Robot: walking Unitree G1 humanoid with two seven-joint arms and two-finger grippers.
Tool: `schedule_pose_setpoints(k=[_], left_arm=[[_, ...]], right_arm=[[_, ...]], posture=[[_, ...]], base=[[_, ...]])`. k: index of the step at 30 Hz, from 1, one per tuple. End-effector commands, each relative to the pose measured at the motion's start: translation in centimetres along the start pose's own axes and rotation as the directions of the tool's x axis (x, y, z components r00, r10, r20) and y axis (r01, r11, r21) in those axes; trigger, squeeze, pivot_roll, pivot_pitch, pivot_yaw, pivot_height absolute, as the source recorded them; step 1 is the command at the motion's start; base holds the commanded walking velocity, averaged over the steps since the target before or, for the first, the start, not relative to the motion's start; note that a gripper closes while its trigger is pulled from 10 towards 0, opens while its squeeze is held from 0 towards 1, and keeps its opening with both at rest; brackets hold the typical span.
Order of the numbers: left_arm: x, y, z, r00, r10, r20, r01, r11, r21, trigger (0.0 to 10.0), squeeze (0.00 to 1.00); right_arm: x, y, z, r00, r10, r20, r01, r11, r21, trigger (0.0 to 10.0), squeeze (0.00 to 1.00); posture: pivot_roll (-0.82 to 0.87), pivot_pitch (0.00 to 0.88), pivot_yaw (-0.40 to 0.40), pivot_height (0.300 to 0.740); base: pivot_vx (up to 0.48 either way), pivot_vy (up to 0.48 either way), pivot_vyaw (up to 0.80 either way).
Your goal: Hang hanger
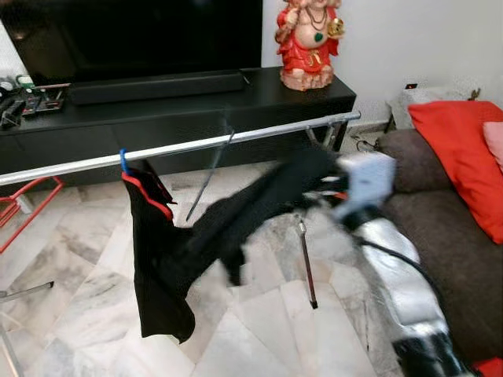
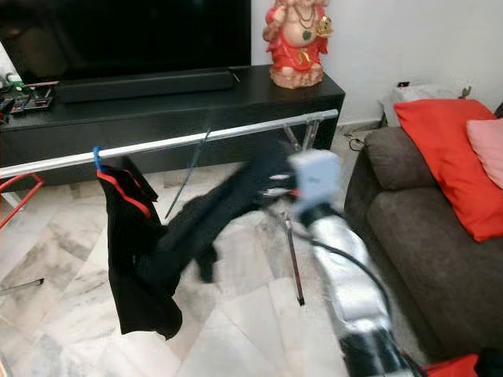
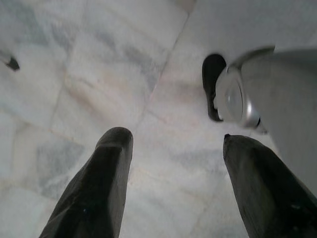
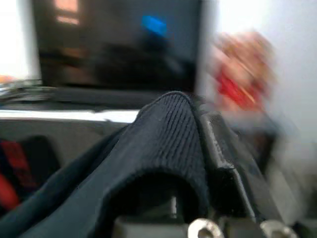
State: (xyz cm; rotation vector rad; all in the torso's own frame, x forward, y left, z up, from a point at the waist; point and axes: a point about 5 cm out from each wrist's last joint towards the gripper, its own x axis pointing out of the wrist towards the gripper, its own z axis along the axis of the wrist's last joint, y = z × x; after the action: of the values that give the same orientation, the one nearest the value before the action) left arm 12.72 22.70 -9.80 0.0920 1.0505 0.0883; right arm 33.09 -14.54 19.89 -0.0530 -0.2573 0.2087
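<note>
Progress is judged as nearly complete in the left eye view: the blue hanger (image 1: pixel 122 161) is hooked over the silver rail (image 1: pixel 181 147), and the black garment (image 1: pixel 161 259) with red trim hangs from it. One sleeve of the garment is drawn out sideways to the right gripper (image 1: pixel 318 184), which is blurred and draped in cloth. Release of the sleeve and withdrawal of the arm are judged to remain. A rack leg (image 1: pixel 306 263) stands just beside the right arm and may be caught on withdrawal.

In the right eye view, a black TV desk (image 2: pixel 236 98) is seen behind the rail, carrying a red figurine (image 2: pixel 296 43) and a soundbar (image 2: pixel 145 85). A brown sofa (image 2: pixel 416 228) with a red cushion (image 2: pixel 452 161) stands to the right.

In the left wrist view, the left gripper (image 3: pixel 173 163) is pointed at the marble floor (image 3: pixel 99 64); its fingers are spread wide and nothing is held.

In the right wrist view, ribbed black fabric is laid over the right fingers (image 4: pixel 223 163). Cloth appears to be gripped, but their spread is hidden and cannot be told.
</note>
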Motion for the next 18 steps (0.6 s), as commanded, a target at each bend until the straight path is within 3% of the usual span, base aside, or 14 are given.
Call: schedule_pose_setpoints(k=[1,4,6,11,12,15,18], left_arm=[[-0.2,0.3,-0.7,1.0,0.0,-0.027,0.0,1.0,0.016,10.0,0.0],[0.0,0.3,0.1,1.0,0.0,-0.013,0.001,1.0,0.023,10.0,0.0],[0.0,0.3,0.2,1.0,-0.001,-0.011,0.001,1.0,0.024,10.0,0.0],[0.5,0.2,2.5,0.999,0.009,0.033,-0.01,1.0,0.014,10.0,0.0],[0.6,0.1,2.8,0.999,0.006,0.036,-0.007,1.0,0.019,10.0,0.0],[0.7,0.0,3.4,0.999,0.009,0.039,-0.009,1.0,0.017,10.0,0.0],[0.7,0.3,4.0,0.999,0.02,0.05,-0.02,1.0,0.002,10.0,0.0]], right_arm=[[-0.6,-1.0,0.0,0.997,-0.072,-0.014,0.073,0.995,0.073,10.0,0.0],[-2.2,-2.2,-1.8,0.978,-0.189,-0.09,0.2,0.972,0.121,10.0,0.0],[-2.3,-2.2,-2.0,0.975,-0.197,-0.101,0.208,0.971,0.115,10.0,0.0],[-3.5,-2.4,-7.0,0.926,-0.251,-0.282,0.304,0.939,0.163,10.0,0.0],[-3.9,-2.1,-8.9,0.904,-0.238,-0.356,0.304,0.942,0.141,10.0,0.0],[-4.5,-1.1,-11.5,0.869,-0.203,-0.452,0.297,0.944,0.147,10.0,0.0],[-4.7,-0.5,-12.1,0.863,-0.187,-0.47,0.294,0.941,0.165,10.0,0.0]], posture=[[-0.05,0.124,0.026,0.74],[-0.06,0.126,0.027,0.74],[-0.06,0.126,0.027,0.74],[-0.05,0.127,0.023,0.74],[-0.05,0.127,0.025,0.74],[-0.04,0.123,0.021,0.74],[-0.03,0.12,0.017,0.74]], base=[[0.0,0.0,0.0],[0.0,0.0,0.0],[0.0,0.0,0.0],[0.0,0.0,0.0],[0.0,0.0,0.0],[0.0,0.0,0.0],[0.0,0.0,0.0]])
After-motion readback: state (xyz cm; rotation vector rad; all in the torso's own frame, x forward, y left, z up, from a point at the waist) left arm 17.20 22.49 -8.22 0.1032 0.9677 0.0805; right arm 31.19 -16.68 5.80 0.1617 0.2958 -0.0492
